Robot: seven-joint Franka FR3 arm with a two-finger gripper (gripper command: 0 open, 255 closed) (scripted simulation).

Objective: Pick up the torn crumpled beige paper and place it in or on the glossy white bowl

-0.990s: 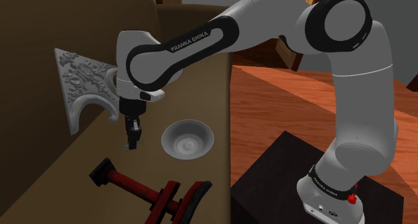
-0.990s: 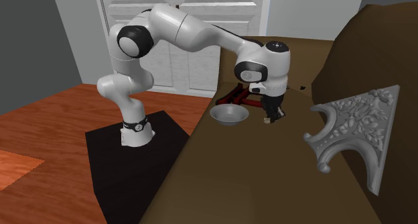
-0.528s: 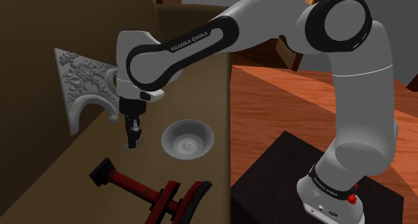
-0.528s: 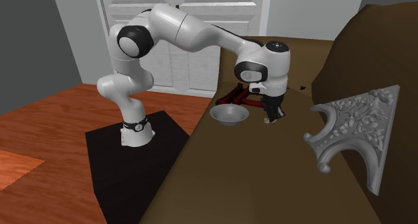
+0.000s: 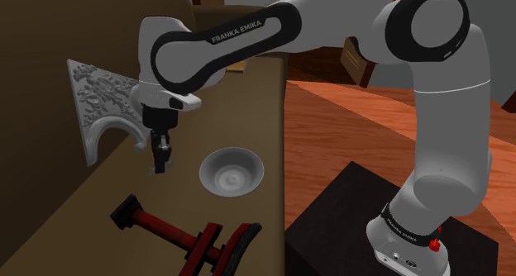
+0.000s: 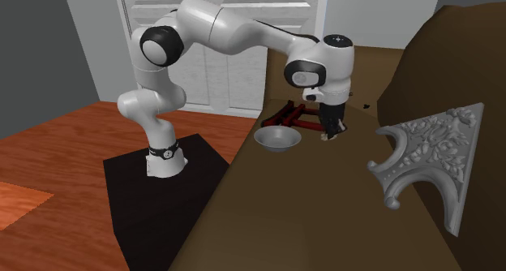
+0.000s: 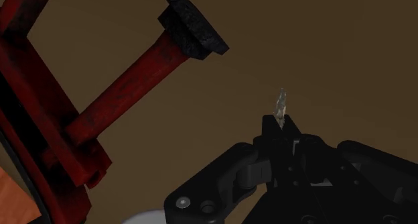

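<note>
Reading "FRANKA EMIKA" along the forearm (image 5: 240, 31), I see my gripper (image 5: 158, 162) clamped tight on a thin, pale paper scrap (image 7: 281, 103). It hangs just beside the white bowl (image 5: 231, 168).

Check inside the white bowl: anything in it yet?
Nothing: the shoulder view shows the bowl with a bare floor. The pale paper scrap sits pinched in the gripper, beside the bowl. The near inner wall is partly hidden by the rim.

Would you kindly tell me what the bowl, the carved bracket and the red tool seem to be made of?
Bowl: smooth grey-white with soft highlights, likely glazed ceramic. Bracket: matte grey with relief scrolls, perhaps plaster or stone. Red tool: dull, scuffed red bars with black ends, perhaps painted metal.
</note>
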